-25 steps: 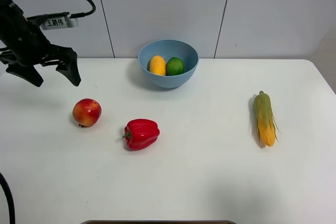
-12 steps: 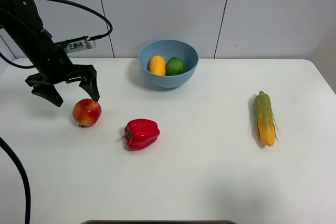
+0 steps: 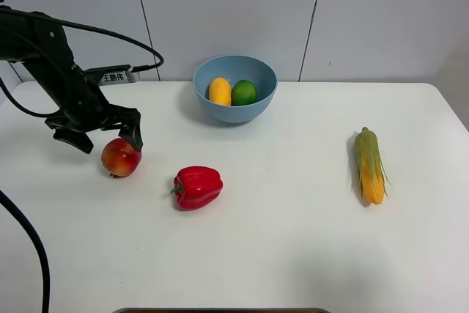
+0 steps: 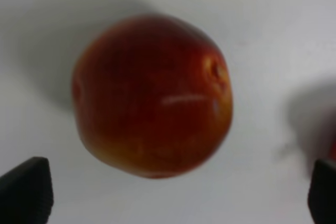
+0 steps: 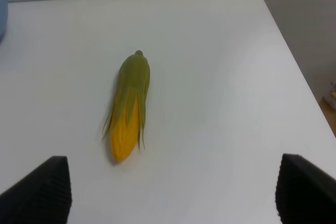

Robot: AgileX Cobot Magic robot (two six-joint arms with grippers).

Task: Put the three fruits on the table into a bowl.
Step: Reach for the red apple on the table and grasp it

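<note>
Exterior high view: the left gripper [image 3: 108, 142] hangs wide open right over the red-and-yellow fruit [image 3: 121, 157]. The fruit sits on the worktop [image 3: 293, 240] toward its left side, with the red bell pepper [image 3: 197, 187] near it toward the middle. The mango [image 3: 219, 90] and lime [image 3: 244, 92] lie in the light-blue bowl [image 3: 234, 113] at the back, so this looks like the last fruit to fetch.

In the left wrist view the fruit lies ahead of and between the two dark fingertips [image 4: 26, 190], apparently a little nearer one than the other. A good grasp probably needs:
- a small sideways correction to centre the fruit;
- a descent until the pads flank its widest part;
- a gentle close, since a round, smooth fruit may roll or squirt out if pinched high.

The finger on the pepper side should come down clear of the pepper. Releasing low inside the rim would spare the two fruits already there.

The right gripper [image 5: 170, 190] is open too, held back from the corn cob [image 5: 128, 106], well apart from this work.
</note>
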